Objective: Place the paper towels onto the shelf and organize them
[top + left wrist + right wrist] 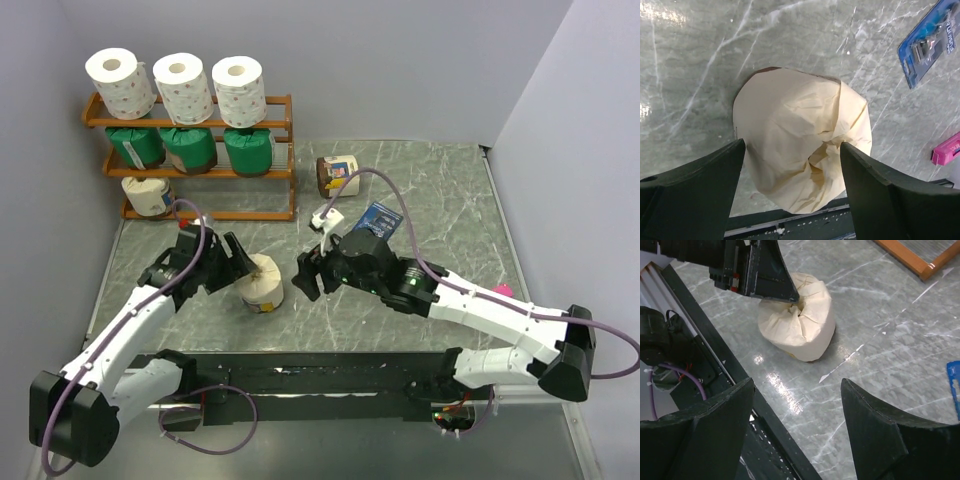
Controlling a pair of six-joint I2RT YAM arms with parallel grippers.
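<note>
A cream-wrapped paper towel roll (264,285) (800,130) (800,315) stands on the grey table, and my left gripper (250,268) (792,150) is open just above it. My right gripper (308,275) (797,385) hangs open and empty just right of it. The shelf (279,122) (920,262) at the back left carries three white rolls (184,86) on top, three green ones (190,148) in the middle, and one cream roll (148,193) at the bottom left. Another cream roll (338,173) lies on the table right of the shelf.
A flat blue packet (378,218) (930,42) lies behind my right wrist. A small pink item (502,290) (946,150) sits beside the right arm. A black rail (330,375) runs along the near edge, close to the standing roll. Walls close in on the left and right.
</note>
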